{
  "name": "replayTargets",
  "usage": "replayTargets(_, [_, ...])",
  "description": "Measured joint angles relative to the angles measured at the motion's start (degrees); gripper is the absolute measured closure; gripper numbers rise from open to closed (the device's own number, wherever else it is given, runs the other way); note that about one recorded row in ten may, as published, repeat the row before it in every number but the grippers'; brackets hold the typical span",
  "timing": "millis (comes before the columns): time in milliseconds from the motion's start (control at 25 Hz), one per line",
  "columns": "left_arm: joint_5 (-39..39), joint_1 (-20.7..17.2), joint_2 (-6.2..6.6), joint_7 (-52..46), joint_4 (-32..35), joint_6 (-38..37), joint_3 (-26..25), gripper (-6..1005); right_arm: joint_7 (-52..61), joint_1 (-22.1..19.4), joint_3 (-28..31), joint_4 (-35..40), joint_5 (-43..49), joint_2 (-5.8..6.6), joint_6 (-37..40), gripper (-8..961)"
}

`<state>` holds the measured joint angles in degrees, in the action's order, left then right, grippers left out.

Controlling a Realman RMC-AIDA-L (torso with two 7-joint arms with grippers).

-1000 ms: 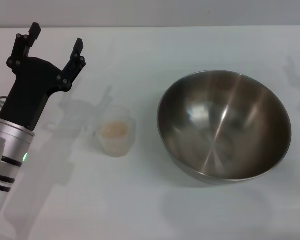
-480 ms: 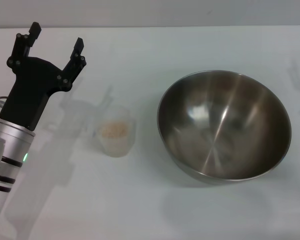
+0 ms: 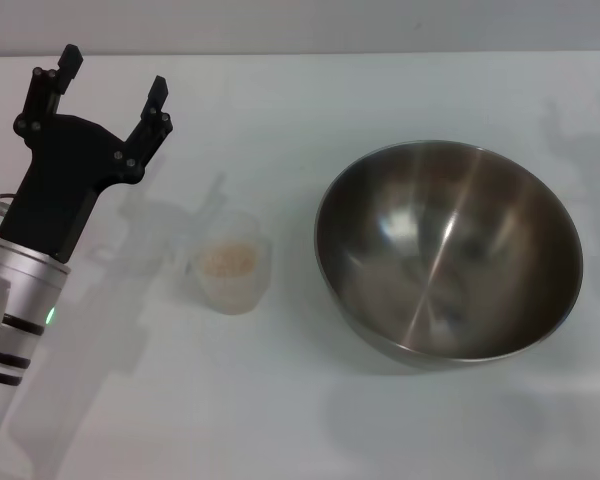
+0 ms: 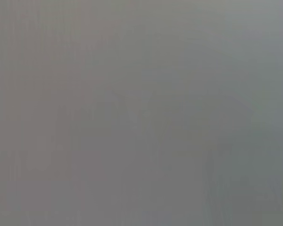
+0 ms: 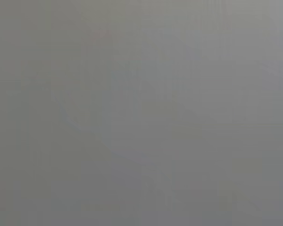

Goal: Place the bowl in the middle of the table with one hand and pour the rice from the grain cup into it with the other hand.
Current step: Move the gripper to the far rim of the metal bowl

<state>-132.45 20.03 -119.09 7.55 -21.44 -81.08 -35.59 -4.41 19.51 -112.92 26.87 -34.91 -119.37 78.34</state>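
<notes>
In the head view the steel bowl [image 3: 450, 250] stands on the white table [image 3: 280, 400], right of centre, and is empty. The small clear grain cup [image 3: 231, 268] stands upright to its left with rice [image 3: 229, 260] in it. My left gripper [image 3: 112, 82] is open and empty, above the table to the left of and behind the cup, apart from it. My right gripper is out of view. Both wrist views show only plain grey.
A faint shadow [image 3: 580, 130] lies on the table at the far right, behind the bowl. The table's far edge [image 3: 330, 53] runs along the top of the head view.
The left arm, the cup and the bowl have not moved. The shadow at the far right has shifted a little to the left.
</notes>
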Motion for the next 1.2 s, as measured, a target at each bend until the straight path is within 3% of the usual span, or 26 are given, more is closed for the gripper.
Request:
replayTargets(120, [0.0, 0.0, 0.00, 0.0, 0.0, -0.1, 0.0, 142, -1.3, -2.4, 0.5, 10.2, 0.0, 0.24, -11.8, 254])
replayTargets(160, [0.0, -0.1, 0.00, 0.0, 0.1, -0.1, 0.0, 142, -2.8, -3.8, 1.2, 16.4, 0.2, 0.29, -19.3, 254])
replayTargets(200, [0.0, -0.1, 0.00, 0.0, 0.1, -0.1, 0.0, 142, -2.8, -3.8, 1.2, 16.4, 0.2, 0.29, -19.3, 254])
replayTargets(280, [0.0, 0.2, 0.00, 0.0, 0.5, -0.2, 0.0, 142, -3.5, -6.9, 3.3, 28.2, 2.3, 0.28, -34.0, 255])
replayTargets(320, [0.0, 0.2, 0.00, 0.0, 0.5, -0.2, 0.0, 142, -3.5, -6.9, 3.3, 28.2, 2.3, 0.28, -34.0, 255])
replayTargets(360, [0.0, 0.3, 0.02, 0.0, 0.6, -0.2, -0.1, 142, -3.4, -9.2, 4.9, 37.0, 4.4, 0.11, -46.2, 255])
replayTargets(400, [0.0, 0.3, 0.04, 0.0, 0.6, -0.2, -0.1, 142, -3.4, -9.2, 4.9, 37.0, 4.4, 0.11, -46.2, 256])
replayTargets(440, [0.0, 0.3, 0.04, 0.0, 0.6, -0.2, -0.1, 142, -3.4, -10.0, 5.8, 41.4, 4.9, 0.05, -53.1, 256])
replayTargets(480, [0.0, 0.4, 0.05, 0.0, 0.6, -0.2, -0.3, 142, -3.4, -10.8, 7.7, 49.0, 5.2, 0.00, -66.0, 256])
replayTargets(520, [0.0, 0.4, 0.05, 0.0, 0.6, -0.2, -0.3, 142, -3.4, -10.8, 7.7, 49.0, 5.2, 0.00, -66.0, 257])
replayTargets(560, [0.0, 0.4, 0.05, 0.0, 0.6, -0.2, -0.3, 142, -3.4, -10.9, 9.1, 53.1, 5.2, 0.05, -74.5, 257])
replayTargets(640, [0.0, 0.4, 0.06, 0.0, 0.6, -0.2, -0.4, 142, -3.4, -10.6, 11.7, 58.6, 5.0, 0.17, -87.8, 257])
replayTargets(680, [0.1, 0.5, 0.07, 0.0, 0.6, -0.2, -0.4, 142, -3.4, -9.7, 15.1, 64.4, 4.9, 0.25, -102.9, 258])
replayTargets(720, [0.2, 0.5, 0.08, 0.0, 0.6, -0.2, -0.4, 142, -3.4, -9.7, 15.1, 64.4, 4.9, 0.25, -102.9, 258])
replayTargets(840, [0.4, 0.5, 0.09, 0.0, 0.6, -0.2, -0.9, 141, -3.4, -6.7, 21.0, 71.5, 4.8, 0.32, -124.2, 259])
replayTargets(880, [0.4, 0.5, 0.09, 0.0, 0.7, -0.2, -1.2, 141, -3.3, -4.1, 25.0, 74.1, 4.8, 0.36, -136.1, 259])
replayTargets(920, [0.4, 0.5, 0.09, 0.0, 0.7, -0.2, -1.2, 141, -3.3, -4.1, 25.0, 74.1, 4.8, 0.36, -136.1, 260])
replayTargets(1080, [0.4, 0.3, 0.12, 0.0, 0.8, -0.5, -1.4, 141, -4.8, 1.5, 33.2, 75.6, 5.1, 0.62, -156.1, 261])
replayTargets(1200, [0.4, 0.1, 0.17, 0.0, 0.8, -0.7, -1.9, 141, -6.7, 3.3, 35.7, 75.2, 5.2, 0.73, -161.5, 262])
